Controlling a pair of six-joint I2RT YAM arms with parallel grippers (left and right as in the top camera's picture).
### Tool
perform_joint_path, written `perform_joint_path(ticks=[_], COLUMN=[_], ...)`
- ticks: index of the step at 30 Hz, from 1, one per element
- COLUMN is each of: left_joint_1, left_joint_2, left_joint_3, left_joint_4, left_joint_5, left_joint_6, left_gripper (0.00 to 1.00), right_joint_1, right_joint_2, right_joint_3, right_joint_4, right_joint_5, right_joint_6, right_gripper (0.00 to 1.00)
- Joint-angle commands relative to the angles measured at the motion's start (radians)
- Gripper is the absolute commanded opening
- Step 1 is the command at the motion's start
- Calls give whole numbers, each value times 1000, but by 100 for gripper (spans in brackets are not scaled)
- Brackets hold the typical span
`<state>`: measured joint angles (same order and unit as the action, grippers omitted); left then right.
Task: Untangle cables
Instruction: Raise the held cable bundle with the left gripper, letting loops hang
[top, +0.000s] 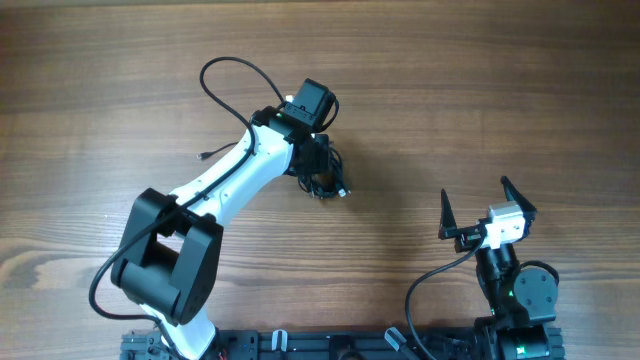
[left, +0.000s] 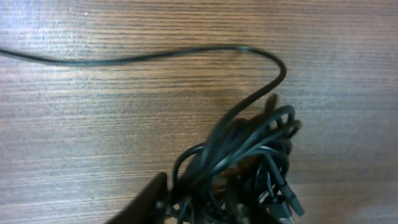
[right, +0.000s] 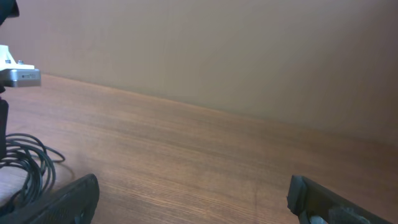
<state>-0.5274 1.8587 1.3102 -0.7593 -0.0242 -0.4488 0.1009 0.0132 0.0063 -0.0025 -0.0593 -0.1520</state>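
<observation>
Several thin cables (left: 249, 155) knotted in the middle of the table (top: 520, 80), look light and floppy so pull an outer loop, not the core; left gripper (top: 313, 162) on the knot, can't tell if clamped; right gripper (top: 473, 188) wide open, empty.

Right end effector (top: 474, 196) wide, left arm (top: 225, 180) outstretched

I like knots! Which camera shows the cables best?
Left wrist: the cables sit close up, loops clear. Overhead shows a small dark bunch; right wrist catches only a few loops at its left edge.
</observation>
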Motion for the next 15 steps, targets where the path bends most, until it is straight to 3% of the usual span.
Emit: perform_joint_path(ticks=[1, 3, 9, 15], left_joint_1=[2, 2, 2, 6], left_joint_2=[10, 10, 1, -88], left_joint_3=[-6, -6, 7, 95], left_joint_4=[21, 27, 14, -80], left_joint_5=[1, 1, 1, 1], left_joint_6=[-39, -39, -49, -213], left_gripper=[18, 4, 4, 4], right_joint_1=[-4, -4, -4, -4], right_joint_2=[1, 1, 1, 1], right_joint_3=[-1, -1, -1, -1], right_joint_4=[3, 3, 3, 3], right_joint_5=[-15, -15, -15, -15], right_joint_6=[-6, -5, -5, -5], right_gripper=[100, 100, 100, 100])
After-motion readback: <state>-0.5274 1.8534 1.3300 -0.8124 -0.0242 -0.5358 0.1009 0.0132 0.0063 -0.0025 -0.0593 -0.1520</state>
